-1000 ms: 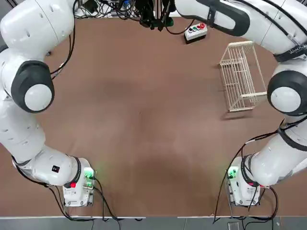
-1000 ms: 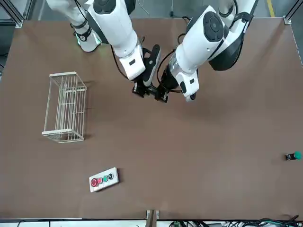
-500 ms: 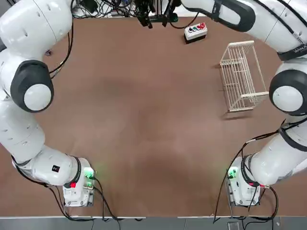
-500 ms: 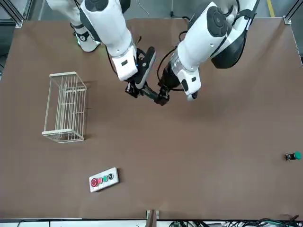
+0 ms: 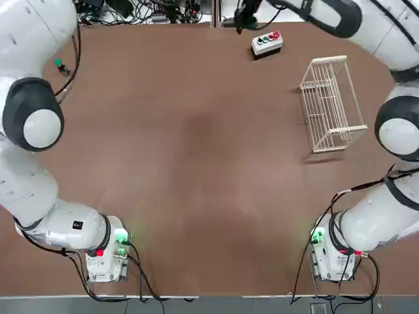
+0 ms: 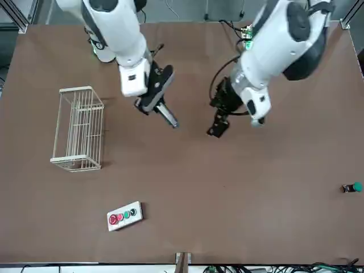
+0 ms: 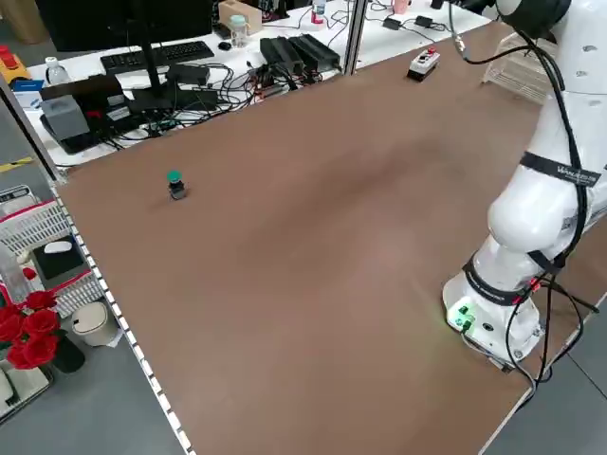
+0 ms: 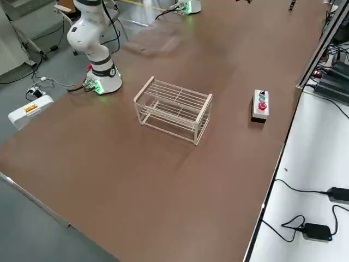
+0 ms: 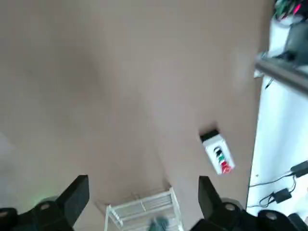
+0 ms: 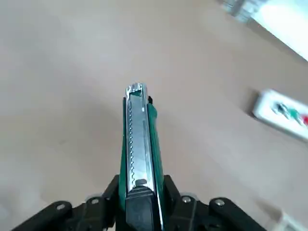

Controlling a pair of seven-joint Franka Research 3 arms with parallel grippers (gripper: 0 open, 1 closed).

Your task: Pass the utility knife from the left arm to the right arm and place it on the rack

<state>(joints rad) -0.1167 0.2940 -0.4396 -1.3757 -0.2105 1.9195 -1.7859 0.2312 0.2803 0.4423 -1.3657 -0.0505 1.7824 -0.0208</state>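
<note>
Seen from the front view, nearest is the grey box with coloured buttons, lying on the table. Near the table's far side from the robot, well apart from the box, is the small green-topped object; the left side view shows its green cap uppermost.

Farther back is the rack. The front view shows its long bars, while the right side view reveals levels of bars inside.

Beyond the rack's near end, the left gripper hangs over the table, released; the left wrist view shows its fingers spread wide. Across a gap, the right gripper is clenched on the utility knife. The front view gives only the knife's slim projecting end; the right wrist view adds green sides and a toothed metal slot.
</note>
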